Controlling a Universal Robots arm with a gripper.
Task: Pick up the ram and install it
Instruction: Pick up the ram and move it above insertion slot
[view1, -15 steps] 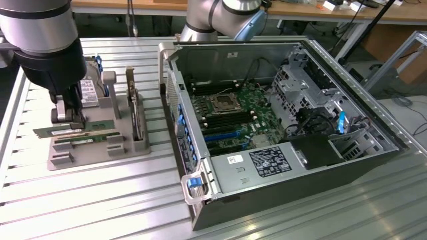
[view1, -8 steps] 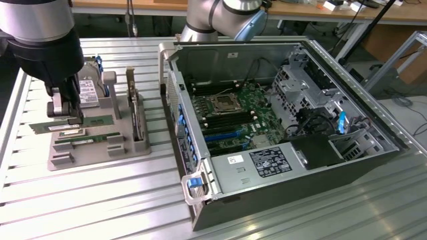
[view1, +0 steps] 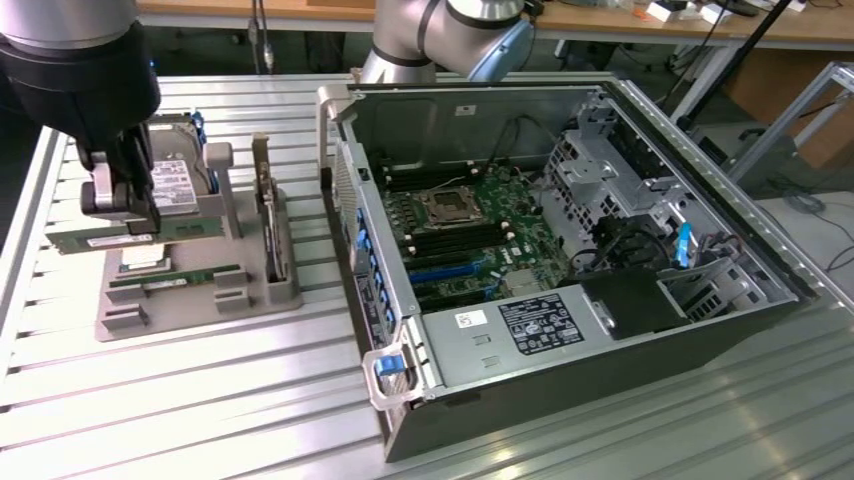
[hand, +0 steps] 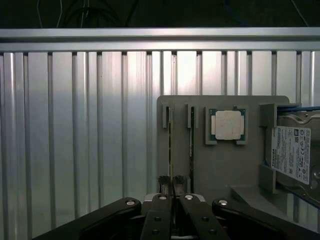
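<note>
Over ribbed aluminium table (view1: 200, 400): clamped shut on ram (view1: 80, 242) with gripper (view1: 120, 225) fingers (hand: 161, 212), held level above grey holder (view1: 187, 315), likely for square seating.

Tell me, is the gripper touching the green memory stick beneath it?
Touching. In the exterior view the gripper clamps the green memory stick by its top edge.

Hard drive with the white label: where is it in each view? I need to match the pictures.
Exterior view: the hard drive lies label up at the back of the grey holder, toward that view's left, behind the gripper.
Wrist view: the hard drive sits at the holder's end, past the square processor chip from the two narrow slots.
Shared landmark: the grey holder.
</note>
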